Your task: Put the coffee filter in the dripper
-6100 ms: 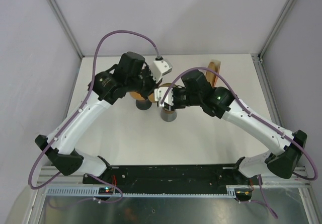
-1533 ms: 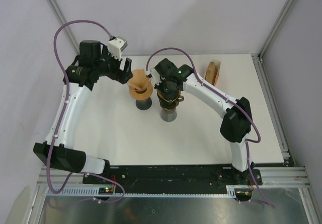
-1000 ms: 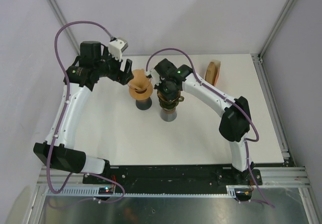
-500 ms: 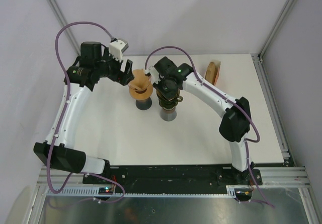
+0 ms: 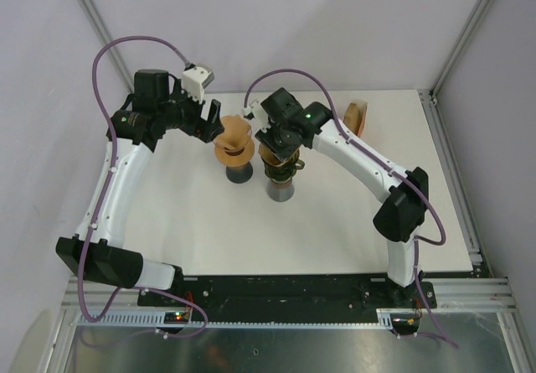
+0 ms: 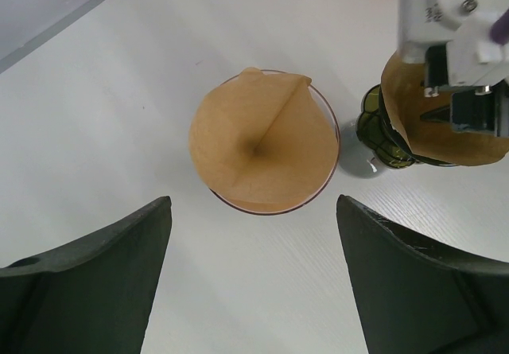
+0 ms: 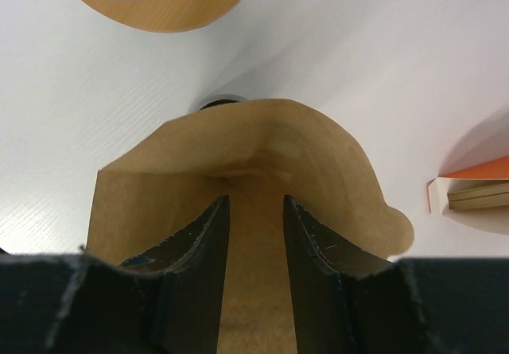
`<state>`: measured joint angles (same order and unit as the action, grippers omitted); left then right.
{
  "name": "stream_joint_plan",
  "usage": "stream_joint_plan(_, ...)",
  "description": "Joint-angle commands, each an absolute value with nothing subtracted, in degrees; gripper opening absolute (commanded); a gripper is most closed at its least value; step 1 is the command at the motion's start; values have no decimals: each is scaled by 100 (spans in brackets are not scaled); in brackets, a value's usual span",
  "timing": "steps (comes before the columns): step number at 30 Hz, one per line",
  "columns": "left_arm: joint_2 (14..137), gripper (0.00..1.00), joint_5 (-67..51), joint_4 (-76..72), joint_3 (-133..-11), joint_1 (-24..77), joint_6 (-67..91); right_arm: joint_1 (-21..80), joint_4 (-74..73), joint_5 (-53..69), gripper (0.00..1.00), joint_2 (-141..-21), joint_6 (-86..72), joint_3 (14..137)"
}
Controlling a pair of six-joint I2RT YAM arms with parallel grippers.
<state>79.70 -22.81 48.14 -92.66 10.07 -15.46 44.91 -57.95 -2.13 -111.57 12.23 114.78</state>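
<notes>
Finds the coffee filter (image 7: pixel 262 147) in the dark dripper (image 6: pixel 375 135), standing high above the rim and looking not fully seated. Shows the right gripper (image 7: pixel 250 211) over it with jaws a little parted, pinching no paper as far as visible; shows the left gripper (image 6: pixel 253 211) spread wide and holding nothing above a second filter (image 6: pixel 262 147) in a glass dripper (image 6: pixel 337 143) just beside. Risks pulling the paper out on lifting, through a finger catching the folded edge, or tipping the light dripper. Reveals the dripper under the paper from the left wrist and from above; gives the narrow gap between the jaws only from the right wrist.
</notes>
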Motion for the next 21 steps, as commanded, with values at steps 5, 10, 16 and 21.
stream_joint_plan(5,7744,89,-2418,4723,-9238,959,-1546,4514,-5550,-384,39,-10595,1312,11739)
stream_joint_plan(10,7750,89,-2448,4725,-9212,958,-1540,4460,-5182,10,41,-10189,1275,11517)
stream_joint_plan(16,7727,89,-2460,4721,-9195,962,-1555,4321,-4990,509,30,-10007,1194,11067)
stream_joint_plan(21,7705,89,-2453,4724,-9165,958,-1568,4266,-4984,666,16,-10028,1108,10722)
